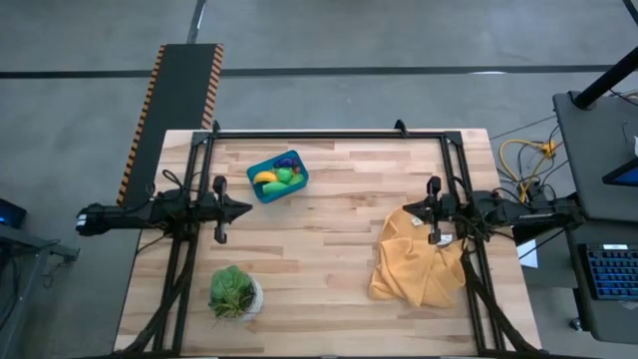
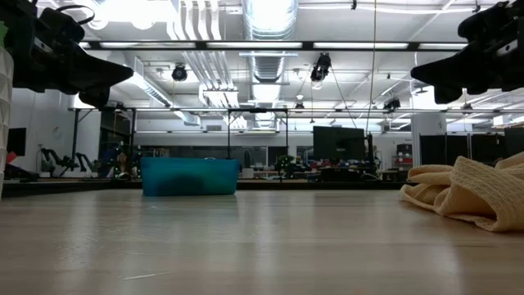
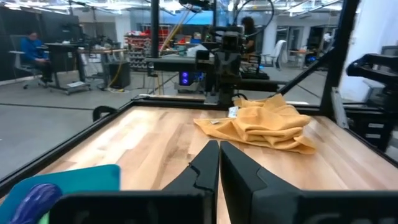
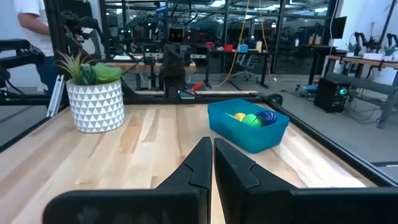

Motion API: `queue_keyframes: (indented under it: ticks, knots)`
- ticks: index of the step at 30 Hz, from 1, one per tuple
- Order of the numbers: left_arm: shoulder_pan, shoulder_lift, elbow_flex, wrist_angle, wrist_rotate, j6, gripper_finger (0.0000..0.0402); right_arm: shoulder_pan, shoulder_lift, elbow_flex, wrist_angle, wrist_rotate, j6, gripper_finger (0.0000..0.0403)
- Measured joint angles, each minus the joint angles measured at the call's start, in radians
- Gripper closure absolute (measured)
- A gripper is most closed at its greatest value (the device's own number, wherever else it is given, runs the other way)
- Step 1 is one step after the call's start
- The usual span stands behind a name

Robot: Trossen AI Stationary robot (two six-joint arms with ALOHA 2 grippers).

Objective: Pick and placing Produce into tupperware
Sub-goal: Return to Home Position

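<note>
The teal-blue tupperware (image 1: 278,177) stands on the table toward its far side, left of centre, also seen in the low view (image 2: 190,176) and the right wrist view (image 4: 247,128). Inside it lie a yellow banana (image 1: 264,179), green pieces (image 1: 284,177) and a purple eggplant (image 1: 287,160); (image 4: 267,116). My left gripper (image 1: 245,208) hovers shut above the table's left part, just near-left of the tub. My right gripper (image 1: 407,209) hovers shut at the right, over the far edge of the mustard cloth. Neither touches anything.
A mustard-yellow cloth (image 1: 419,261) lies crumpled at the table's right. A leafy plant in a white pot (image 1: 235,292) stands near the near-left corner. A black frame (image 1: 329,134) runs around the table. Bare wood lies in the middle.
</note>
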State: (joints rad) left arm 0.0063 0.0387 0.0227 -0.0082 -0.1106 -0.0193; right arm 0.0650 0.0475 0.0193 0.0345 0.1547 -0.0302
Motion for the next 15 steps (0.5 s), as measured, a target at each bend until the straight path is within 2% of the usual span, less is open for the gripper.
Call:
queue_keyframes:
  ticks: [3,15]
  knots:
    - [0.0,0.001,-0.001,-0.002,0.031,0.0,0.0401,0.0,0.001,0.0,-0.001,-0.004,0.018,0.0394]
    - [0.0,0.002,-0.001,0.001,0.028,0.007,0.0401,0.0,0.009,0.0,-0.031,-0.049,0.032,0.0394]
